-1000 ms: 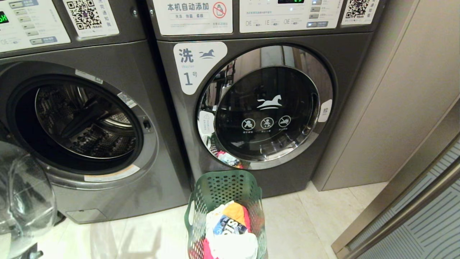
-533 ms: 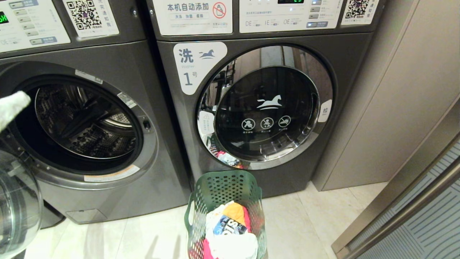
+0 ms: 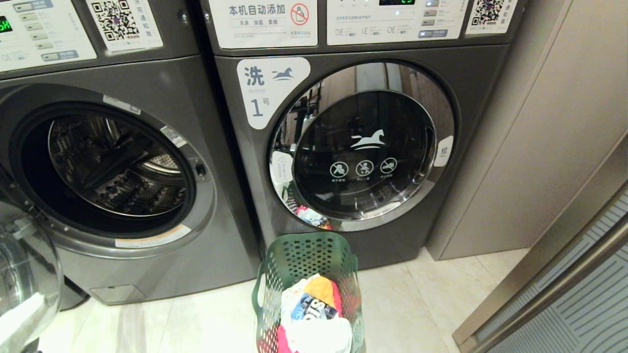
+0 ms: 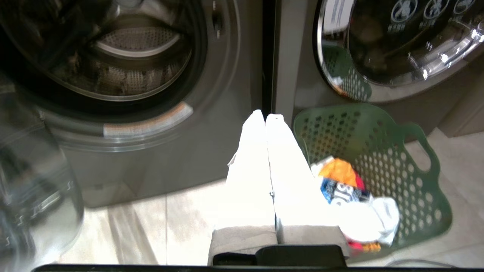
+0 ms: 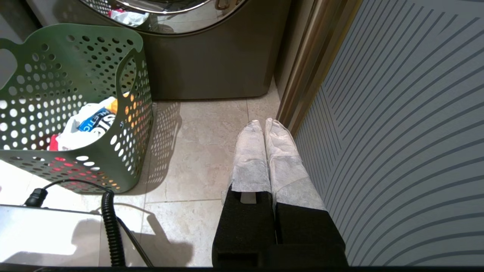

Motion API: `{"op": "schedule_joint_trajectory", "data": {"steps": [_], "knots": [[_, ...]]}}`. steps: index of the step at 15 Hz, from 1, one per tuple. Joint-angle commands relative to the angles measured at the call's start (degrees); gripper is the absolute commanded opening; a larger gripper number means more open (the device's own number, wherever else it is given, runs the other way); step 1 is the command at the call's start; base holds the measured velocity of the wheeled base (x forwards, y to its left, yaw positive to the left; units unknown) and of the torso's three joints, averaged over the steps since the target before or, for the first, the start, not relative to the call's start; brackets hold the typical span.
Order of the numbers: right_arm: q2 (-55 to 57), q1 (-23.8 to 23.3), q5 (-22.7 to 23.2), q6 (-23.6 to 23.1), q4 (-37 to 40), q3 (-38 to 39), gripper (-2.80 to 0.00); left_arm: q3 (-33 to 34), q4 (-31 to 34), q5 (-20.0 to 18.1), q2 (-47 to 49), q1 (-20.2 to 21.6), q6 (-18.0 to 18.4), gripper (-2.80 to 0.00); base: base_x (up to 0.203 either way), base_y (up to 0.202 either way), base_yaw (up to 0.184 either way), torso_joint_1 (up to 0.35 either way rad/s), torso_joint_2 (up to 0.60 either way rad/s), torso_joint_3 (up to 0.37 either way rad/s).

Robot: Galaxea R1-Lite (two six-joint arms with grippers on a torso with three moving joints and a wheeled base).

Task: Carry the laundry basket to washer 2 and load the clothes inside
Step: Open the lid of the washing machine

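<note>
i am looking at the laundry basket (image 3: 308, 294) standing on the floor tiles (image 3: 407, 314) directly in front of the washer marked "1" (image 3: 363, 147), whose round door is shut. the clothes (image 3: 314, 314) are lying heaped inside it, none loaded yet. the machine beside it, to my left, is standing with its drum (image 3: 113, 169) exposed and its glass door (image 3: 24, 274) swung out low at the left edge; i am taking it for washer 2, though no label with that number is showing.

risks i am noting — first, the basket is sitting before the wrong machine, so any lift from here is having to cross sideways to the open drum, and a garment could be trailing or dropping onto the tiles. second, the swung-out glass door is hanging in the left arm's path and could be getting struck.

the left gripper (image 4: 264, 115) is hanging with its padded fingers pressed together, holding nothing, out at the left edge by the open glass door, away from the basket, the clothes lying off to one side of it. the right gripper (image 5: 263, 121) is resting closed and empty over the tiles on the basket's other side, near a striped panel (image 5: 397, 113) — apart from the basket, not touching it.
</note>
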Motion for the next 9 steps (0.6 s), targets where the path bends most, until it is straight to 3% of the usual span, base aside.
{"op": "schedule_joint_trajectory", "data": {"steps": [1, 4, 6, 9], "knots": [[0.1, 0.1, 0.0, -0.1, 0.0, 0.0, -2.80, 2.1, 5.9, -0.3, -9.9, 0.8, 0.0, -2.80, 0.000, 0.000, 0.000, 0.000, 0.00, 0.000], [0.1, 0.0, 0.0, -0.1, 0.1, 0.0, -2.80, 4.4, 17.0, -3.0, -22.1, 0.2, -0.4, -2.80, 0.000, 0.000, 0.000, 0.000, 0.00, 0.000], [0.1, 0.0, 0.0, 0.0, 0.1, 0.0, -2.80, 3.2, 27.5, -3.2, -28.8, -0.8, -3.3, -2.80, 0.000, 0.000, 0.000, 0.000, 0.00, 0.000], [0.1, 0.0, 0.0, -0.1, 0.1, 0.0, -2.80, 3.6, 27.5, -2.7, -32.9, -1.3, -10.9, -2.80, 0.000, 0.000, 0.000, 0.000, 0.00, 0.000]]}}
